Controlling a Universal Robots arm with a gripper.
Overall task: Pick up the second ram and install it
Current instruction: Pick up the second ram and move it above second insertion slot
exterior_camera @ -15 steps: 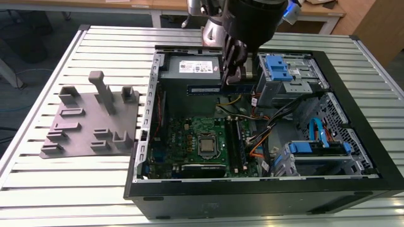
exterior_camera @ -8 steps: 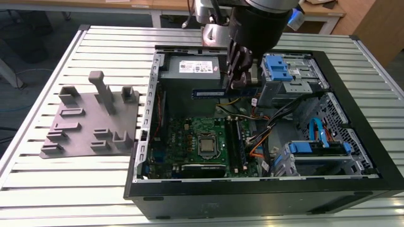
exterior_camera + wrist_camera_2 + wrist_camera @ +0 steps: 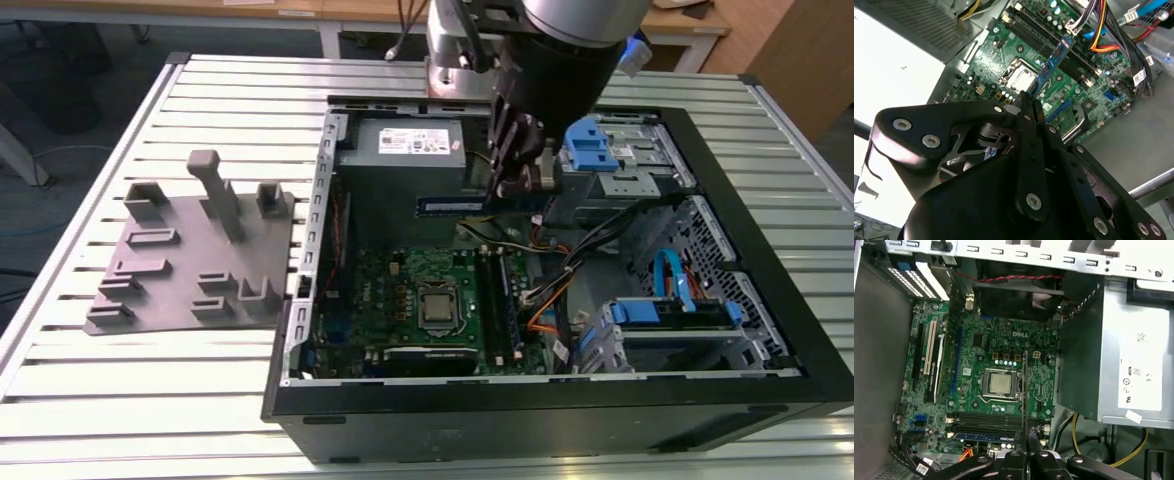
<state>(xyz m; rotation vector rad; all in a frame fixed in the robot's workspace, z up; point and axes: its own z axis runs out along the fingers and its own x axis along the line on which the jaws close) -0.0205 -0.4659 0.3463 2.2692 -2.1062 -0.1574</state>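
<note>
An open computer case (image 3: 534,425) lies on the slatted metal bench (image 3: 80,400). Inside are a green motherboard (image 3: 387,275) with a silver processor (image 3: 441,305), a grey power supply (image 3: 400,170) and blue drive brackets (image 3: 587,150). A grey moulded tray (image 3: 174,270) sits just beside the case, on the exterior view's left.

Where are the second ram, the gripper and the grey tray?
second ram (image 3: 454,205): exterior view, free end of the board.
gripper (image 3: 525,195): exterior view, between its fingertips at the ram.
grey tray (image 3: 167,285): exterior view, flat base.
</note>
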